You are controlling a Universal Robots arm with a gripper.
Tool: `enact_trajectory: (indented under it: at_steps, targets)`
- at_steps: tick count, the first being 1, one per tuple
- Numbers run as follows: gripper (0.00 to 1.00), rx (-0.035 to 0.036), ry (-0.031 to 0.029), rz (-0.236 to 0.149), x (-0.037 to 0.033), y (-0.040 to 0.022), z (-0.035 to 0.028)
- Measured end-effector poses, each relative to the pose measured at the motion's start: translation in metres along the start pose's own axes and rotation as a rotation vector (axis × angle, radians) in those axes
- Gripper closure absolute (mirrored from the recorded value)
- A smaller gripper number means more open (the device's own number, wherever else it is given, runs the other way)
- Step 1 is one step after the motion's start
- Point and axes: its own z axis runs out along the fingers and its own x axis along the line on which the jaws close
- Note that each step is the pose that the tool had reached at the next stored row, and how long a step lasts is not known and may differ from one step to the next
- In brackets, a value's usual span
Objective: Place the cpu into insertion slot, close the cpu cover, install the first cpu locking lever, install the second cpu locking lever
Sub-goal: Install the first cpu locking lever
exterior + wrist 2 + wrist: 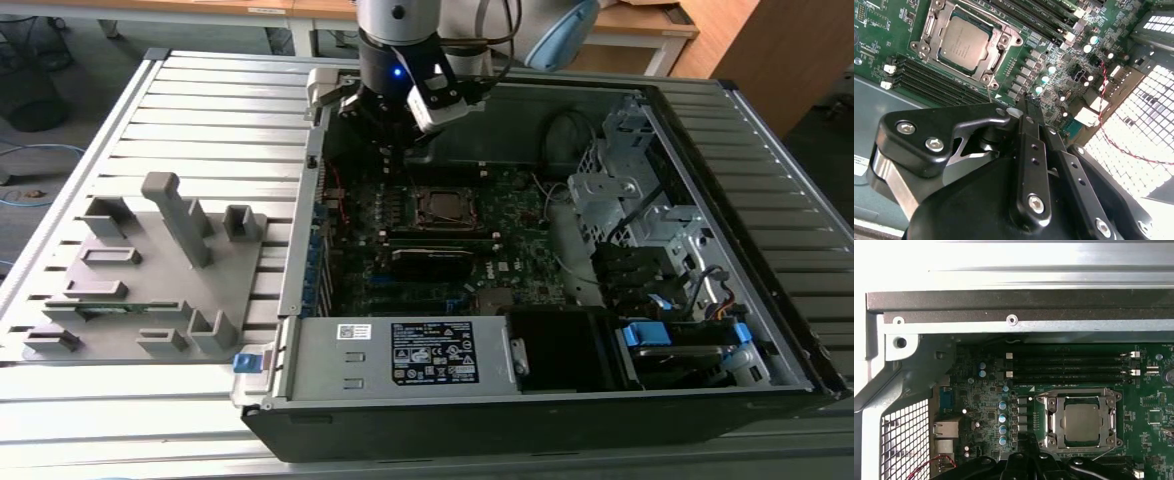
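The cpu (965, 41) lies flat in the insertion slot (419, 206) on the green motherboard. Its dull metal top (1079, 421) shows through the window of the silver cpu cover (1048, 421), which lies down around it. A thin metal rod (989, 94) stands at the socket corner nearest my fingertips. My gripper (1024, 104) hovers above the board just beside the socket, shut, with nothing between its black fingers (1029, 150). In the exterior view the gripper (386, 150) hangs behind the socket, toward that view's left.
Long black memory slots (1069, 367) run beside the socket. The case's metal wall (1014, 310) and perforated rear panel (906, 440) stand close by. Drive cages (627, 190) and cables fill the exterior view's right. A grey fixture (147, 270) sits outside the case on the left.
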Motion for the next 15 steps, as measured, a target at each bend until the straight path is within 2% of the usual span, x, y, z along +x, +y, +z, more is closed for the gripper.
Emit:
enact_trajectory:
  at_steps: [5,7,9,13,15]
  targets:
    - [0.90,0.0000,-0.0001,0.001,0.0008,-0.0001,0.0001]
    - [0.90,-0.0020,0.0000,0.002,0.0016,-0.0001,0.0006]
    - [0.90,-0.0112,0.0004,0.004,0.0019,-0.0001,0.0012]
    - [0.90,-0.0373,0.0010,0.006,0.0024,-0.0001,0.0018]
    - [0.90,-0.0415,0.0011,0.007,0.0030,-0.0001,0.0020]
